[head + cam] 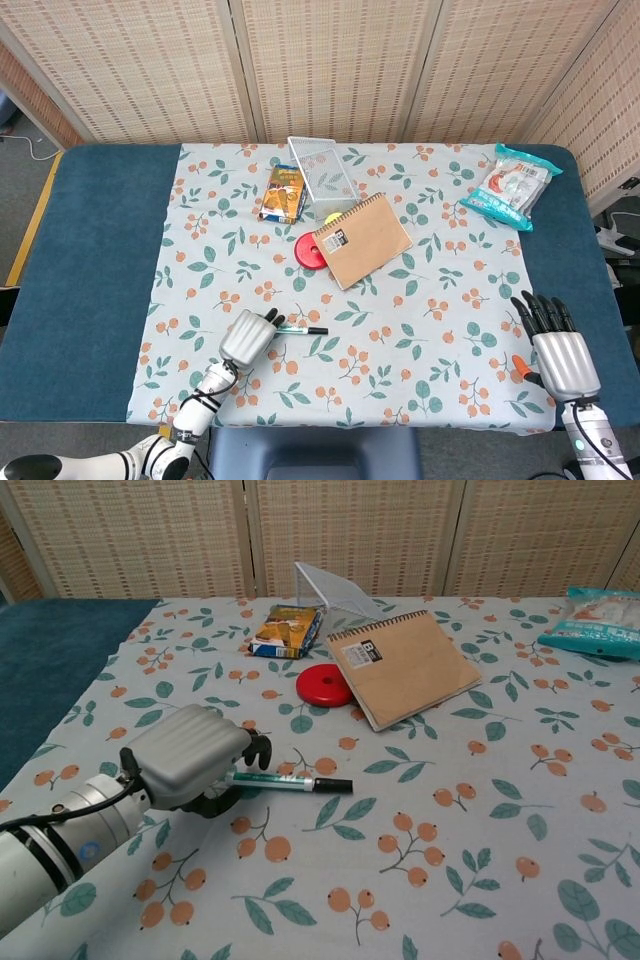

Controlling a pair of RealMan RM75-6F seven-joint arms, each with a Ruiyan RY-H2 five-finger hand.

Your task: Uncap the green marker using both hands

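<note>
Marker: green marker (285, 780) is lying flat on the floral tablecloth (420, 300), near the front edge, its black cap (334, 784) pointing to my right and still seated on the barrel.
Left hand: my left hand (190, 755) is sitting over the marker's left end, fingers (258, 748) curling down around the barrel; the chest view is showing contact, but I cannot tell whether I am truly gripping it or only resting on it.
Left hand from above: in the head view the same hand (248, 334) is covering that end of the marker (300, 328), with only the right half of the pen showing.
Right hand: my right hand (562, 350) is hovering palm down above the table's right front corner, fingers spread apart and holding nothing, well apart from the marker.
Beside right hand: a small orange thing (518, 364) is showing just at its thumb side; what it is I cannot tell.
Middle of cloth: a brown spiral notebook (405, 666) is lying partly over a red disc (322, 686).
Far side: a clear mesh tray (322, 170) is standing tilted, with a small orange packet (284, 628) just beside it.
Far right corner: a teal snack bag (512, 185) is resting near the cloth's edge.
</note>
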